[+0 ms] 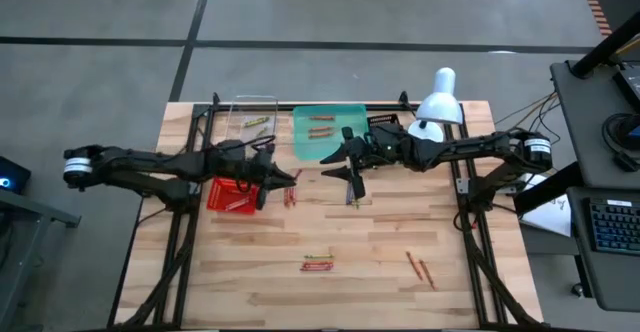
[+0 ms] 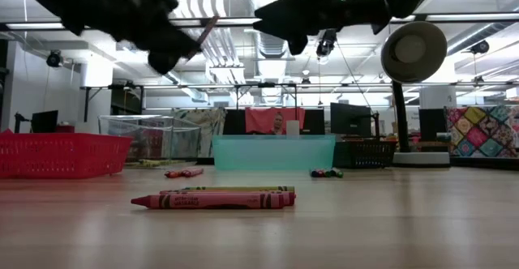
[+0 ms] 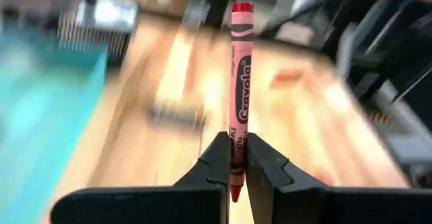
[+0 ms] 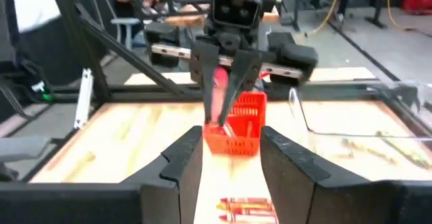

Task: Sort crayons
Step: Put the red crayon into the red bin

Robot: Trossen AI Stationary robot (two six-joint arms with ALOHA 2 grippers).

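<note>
My left gripper hangs above the table just right of the red mesh basket and is shut on a red crayon. My right gripper is open and empty, a short way to the right and facing the left one. Loose crayons lie flat on the wood: a pair below the left gripper, some by the right gripper, a bundle near the front and two at the front right. Others lie in the teal tray and in the clear tray. My left gripper pinches the red crayon between its two fingers near the crayon's pointed end. Most of the crayon sticks up from the fingertips, across the fingers. It is lifted clear of the table.
The teal tray and the clear tray stand at the far edge, the red basket at the left. A white lamp and a dark basket stand at the far right. Bare wood lies in the front half.
</note>
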